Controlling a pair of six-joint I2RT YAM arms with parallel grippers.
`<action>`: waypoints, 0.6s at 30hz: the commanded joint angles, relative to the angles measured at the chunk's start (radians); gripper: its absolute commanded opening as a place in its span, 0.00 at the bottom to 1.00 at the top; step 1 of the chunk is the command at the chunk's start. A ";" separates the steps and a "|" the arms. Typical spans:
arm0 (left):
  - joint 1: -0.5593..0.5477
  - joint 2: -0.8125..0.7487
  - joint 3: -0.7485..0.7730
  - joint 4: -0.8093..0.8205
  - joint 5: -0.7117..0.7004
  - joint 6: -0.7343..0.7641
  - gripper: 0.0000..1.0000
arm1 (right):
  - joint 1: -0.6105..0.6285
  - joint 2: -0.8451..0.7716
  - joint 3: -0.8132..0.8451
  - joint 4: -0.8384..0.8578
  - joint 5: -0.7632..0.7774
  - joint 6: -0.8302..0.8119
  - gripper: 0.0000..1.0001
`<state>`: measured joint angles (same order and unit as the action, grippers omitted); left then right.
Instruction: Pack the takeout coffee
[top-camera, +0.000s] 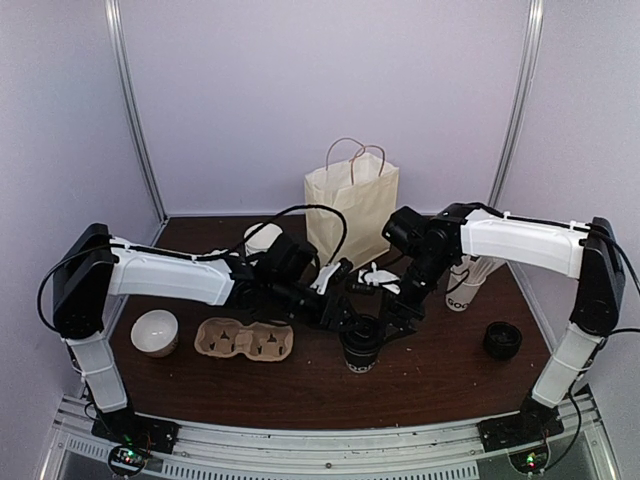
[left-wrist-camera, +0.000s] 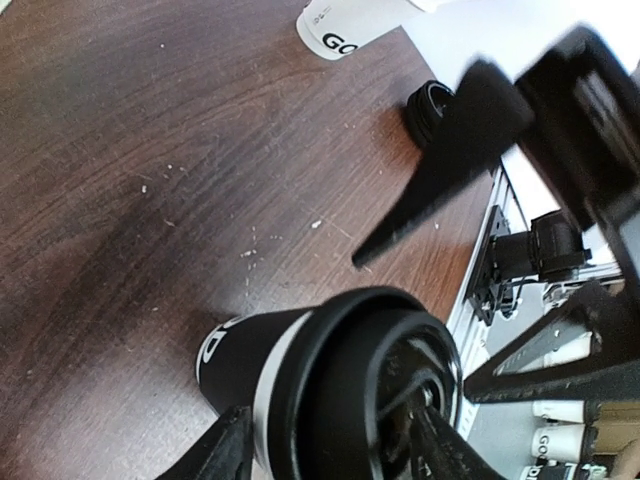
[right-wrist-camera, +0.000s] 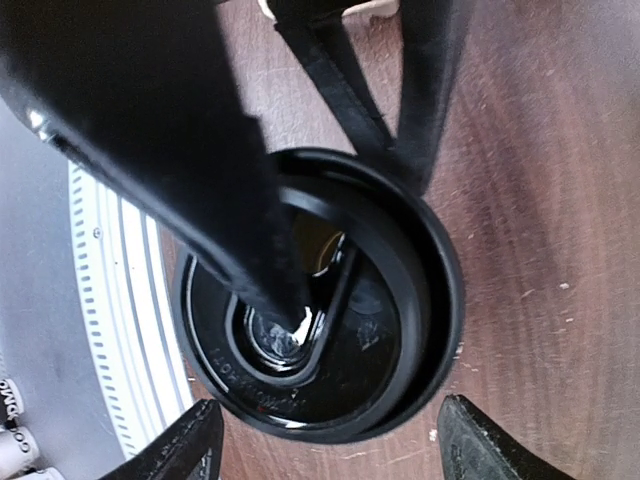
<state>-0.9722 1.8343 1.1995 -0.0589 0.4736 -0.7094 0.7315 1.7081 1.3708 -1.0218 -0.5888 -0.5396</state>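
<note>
- The table is holding the cup near its middle. The cup is standing up, in front of the bag and well apart from it. It could be tipping and spilling if an arm is bumping it on the way to the bag.
- The bag is standing at the back. It is thin paper, so a cup catching its rim could be knocking it over.
- The left gripper is sitting at the lid's edge with its fingers apart, one over the lid's top and one beyond its rim. They are not squeezing the cup. If they close loosely on it, the cup could be slipping out when lifted.
- The right gripper is hanging over the cup with its fingers wide apart, holding nothing. Both grippers are crowding one spot and could be hitting each other.
- The lid is sitting on the cup. A hard push on it could be popping it off.
</note>
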 joint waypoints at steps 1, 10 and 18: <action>-0.011 -0.070 0.037 -0.075 -0.061 0.064 0.59 | -0.006 -0.045 0.035 -0.042 0.044 -0.025 0.79; -0.011 -0.153 0.011 -0.142 -0.151 0.141 0.98 | 0.005 -0.077 -0.016 -0.036 0.113 -0.029 0.81; -0.006 -0.191 0.012 -0.258 -0.360 0.204 0.98 | 0.053 -0.120 -0.084 0.002 0.227 -0.018 0.81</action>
<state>-0.9817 1.6737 1.2171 -0.2840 0.2256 -0.5392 0.7601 1.6127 1.3140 -1.0428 -0.4419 -0.5549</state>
